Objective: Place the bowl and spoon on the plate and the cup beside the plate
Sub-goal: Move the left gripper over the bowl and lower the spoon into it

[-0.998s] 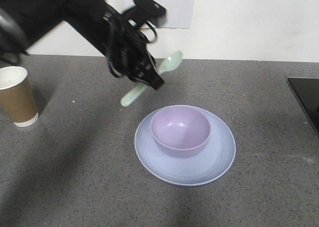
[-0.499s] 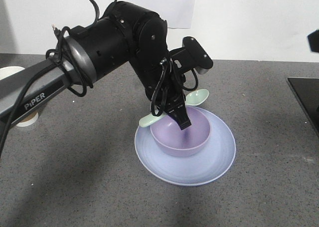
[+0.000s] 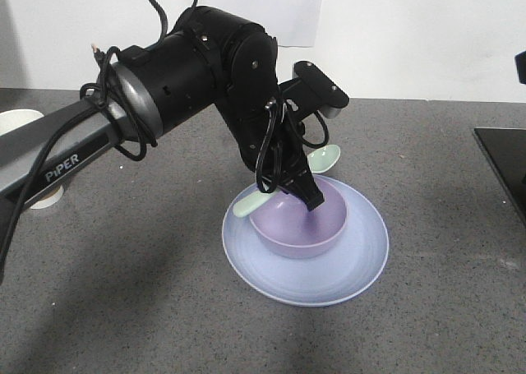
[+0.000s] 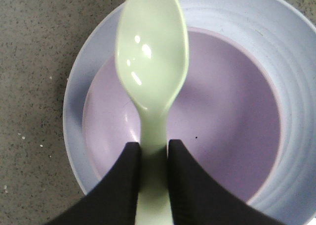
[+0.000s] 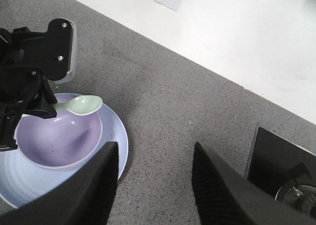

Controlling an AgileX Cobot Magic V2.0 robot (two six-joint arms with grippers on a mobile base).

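the left gripper [image 4: 153,150] pinches the spoon [image 4: 152,62] by its handle, head jutting ahead over the bowl [image 4: 227,126] on the plate [image 4: 294,62] below; the right gripper [image 5: 154,153] hangs spread wide.

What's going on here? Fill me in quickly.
The left gripper is shut on the spoon by its handle, holding it across the top of the bowl, which sits on the plate. Whether the spoon touches the bowl's rim is unclear. The cup stands far off to the side, mostly hidden behind the arm. The right gripper hangs open and empty.
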